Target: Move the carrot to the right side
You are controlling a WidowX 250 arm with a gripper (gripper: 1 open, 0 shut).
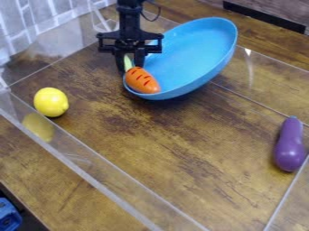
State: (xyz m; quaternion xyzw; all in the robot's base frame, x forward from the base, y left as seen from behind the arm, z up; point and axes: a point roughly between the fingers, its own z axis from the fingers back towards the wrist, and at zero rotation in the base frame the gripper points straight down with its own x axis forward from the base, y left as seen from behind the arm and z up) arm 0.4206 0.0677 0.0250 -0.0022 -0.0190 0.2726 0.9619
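The small orange carrot [141, 81] lies at the left end of a blue bowl [200, 50], with its green top pointing up-left. My gripper [129, 63] points straight down over that leafy end. Its dark fingers have drawn in close on either side of the carrot's top and seem to pinch it. The bowl looks tipped, with its far right rim higher.
A yellow lemon [50, 101] sits on the wooden table at the left. At the right edge lies a purple eggplant [288, 144]. A clear plastic wall [85, 162] runs along the front left, and a tiled wall stands at the back left.
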